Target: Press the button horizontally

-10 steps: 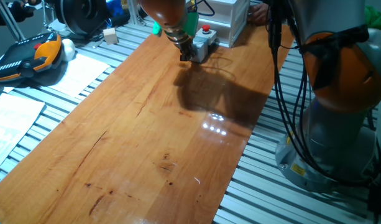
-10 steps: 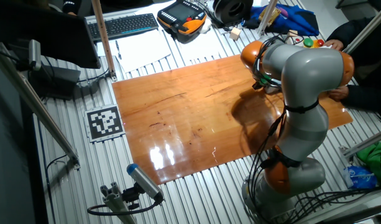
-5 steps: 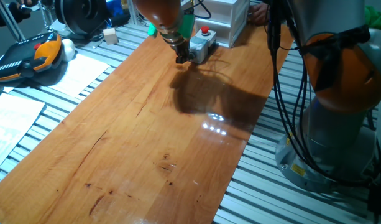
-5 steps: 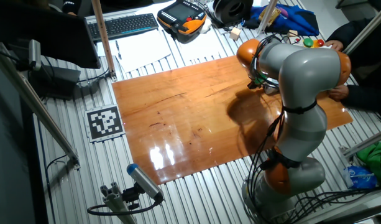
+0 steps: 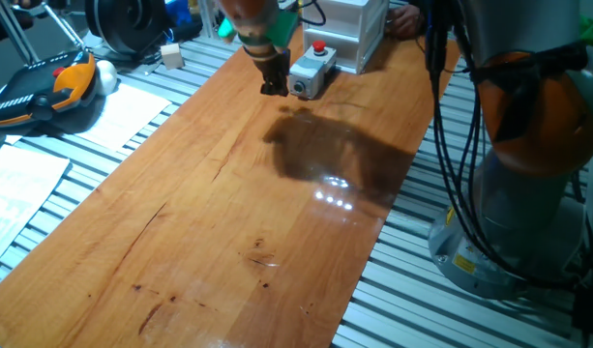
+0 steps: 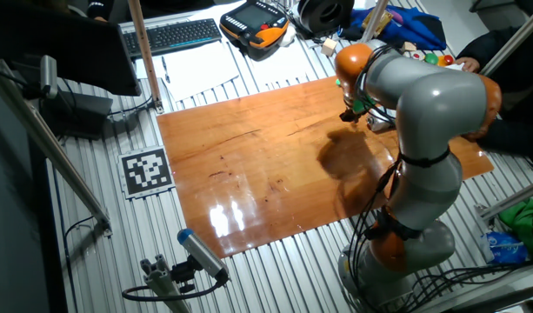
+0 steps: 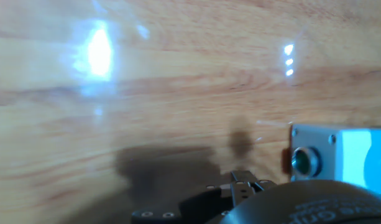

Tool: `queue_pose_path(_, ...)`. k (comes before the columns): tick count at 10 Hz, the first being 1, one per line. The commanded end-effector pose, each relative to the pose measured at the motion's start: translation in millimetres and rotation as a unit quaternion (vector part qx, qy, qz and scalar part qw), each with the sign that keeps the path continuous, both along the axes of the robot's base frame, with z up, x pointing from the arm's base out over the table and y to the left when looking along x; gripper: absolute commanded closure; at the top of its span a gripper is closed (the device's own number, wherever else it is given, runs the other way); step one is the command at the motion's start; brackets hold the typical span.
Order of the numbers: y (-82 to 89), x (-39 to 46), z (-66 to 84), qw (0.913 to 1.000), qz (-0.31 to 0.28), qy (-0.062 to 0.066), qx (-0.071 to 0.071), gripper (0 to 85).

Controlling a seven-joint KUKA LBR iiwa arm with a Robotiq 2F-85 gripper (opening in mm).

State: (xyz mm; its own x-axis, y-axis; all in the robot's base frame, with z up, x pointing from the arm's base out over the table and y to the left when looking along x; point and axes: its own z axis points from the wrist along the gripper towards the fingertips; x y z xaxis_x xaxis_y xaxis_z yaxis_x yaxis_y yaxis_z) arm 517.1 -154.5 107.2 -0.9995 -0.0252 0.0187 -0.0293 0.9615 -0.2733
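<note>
- I see the button [image 5: 312, 70] at the worktop's [image 5: 228, 203] far end, before a white box [image 5: 354, 29].
- My tool [image 5: 274, 85] hangs just beside its end face, apart.
- It's clenched.

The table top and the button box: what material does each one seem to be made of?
The table top looks like varnished wood: orange-brown grain lines and bright glossy lamp reflections. The button box looks like light-grey matte plastic, with a red cap on top; the hand view shows a dark round part on its end face.
</note>
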Motion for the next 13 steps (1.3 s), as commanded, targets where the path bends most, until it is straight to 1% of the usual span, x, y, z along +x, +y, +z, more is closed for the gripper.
queue_pose_path(1,46.6,-1.0,7.9,0.9999,-0.008,0.001,0.008,85.0)
queue_pose_path(2,57.7,-2.8,15.6,0.9997,-0.019,-0.001,0.016,85.0)
queue_pose_path(3,67.5,-5.5,23.6,0.9996,-0.024,-0.002,0.016,85.0)
queue_pose_path(4,73.6,-8.8,32.2,0.9994,-0.031,0.0,0.017,85.0)
queue_pose_path(5,72.1,-13.4,37.3,0.9982,-0.039,0.0,0.045,85.0)
queue_pose_path(7,72.0,-16.7,40.1,0.9971,-0.04,-0.003,0.064,85.0)
queue_pose_path(9,72.1,-18.4,39.8,0.9981,-0.02,-0.007,0.059,85.0)
queue_pose_path(10,72.1,-18.7,40.0,0.9971,-0.021,-0.007,0.072,85.0)
queue_pose_path(11,72.5,-17.2,38.0,0.9968,-0.021,-0.01,0.076,85.0)
queue_pose_path(12,71.8,-16.0,37.5,0.997,-0.021,-0.01,0.074,85.0)
queue_pose_path(13,72.0,-16.8,37.7,0.9971,-0.023,-0.004,0.073,85.0)
